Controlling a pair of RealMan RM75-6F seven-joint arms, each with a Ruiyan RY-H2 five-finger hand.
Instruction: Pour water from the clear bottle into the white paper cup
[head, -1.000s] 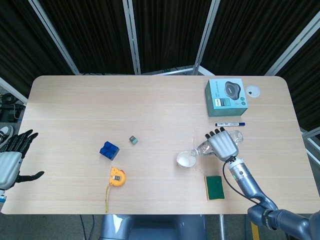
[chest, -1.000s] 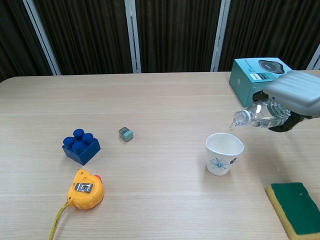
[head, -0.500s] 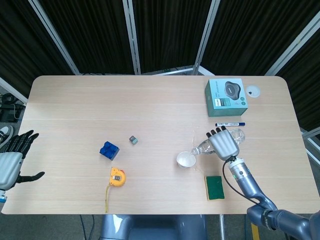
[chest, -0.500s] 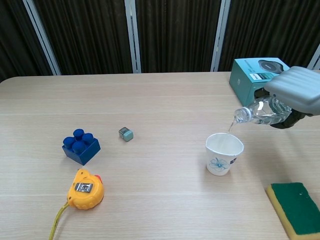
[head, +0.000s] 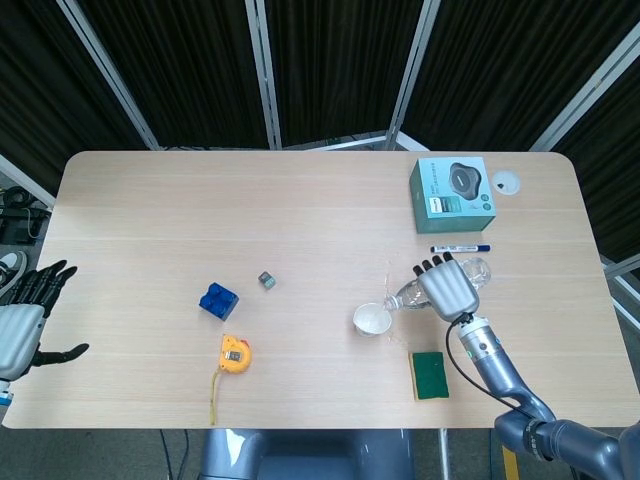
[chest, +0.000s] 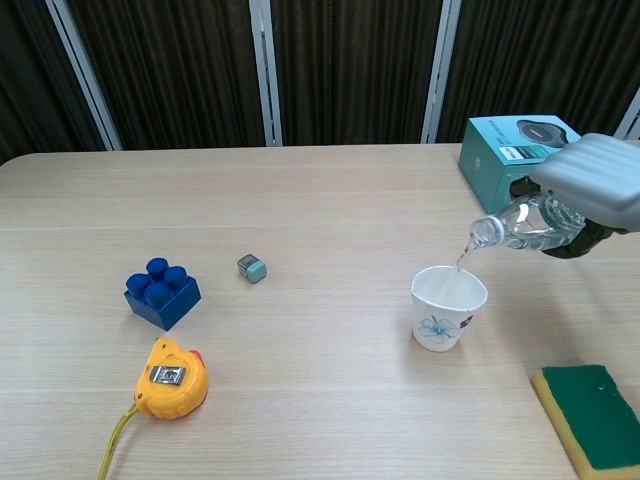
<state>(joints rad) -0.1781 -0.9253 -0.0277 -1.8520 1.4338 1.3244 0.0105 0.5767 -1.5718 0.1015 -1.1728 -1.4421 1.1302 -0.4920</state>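
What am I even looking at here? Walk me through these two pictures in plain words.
A two-armed robot with human-like hands sits at a table. One picture looks down from its head, the other looks forward from its chest. Its right hand wraps its fingers around a tilted clear bottle, pouring a thin stream into the white paper cup. Its left hand hangs open off the table's edge. Also lying there: a blue brick, a yellow tape measure, a green sponge and a teal box.

Right hand (head: 446, 288) wrapped around a tilted bottle (chest: 520, 226), forearm angled back toward the body, left hand (head: 24, 318) held off-table, fingers spread
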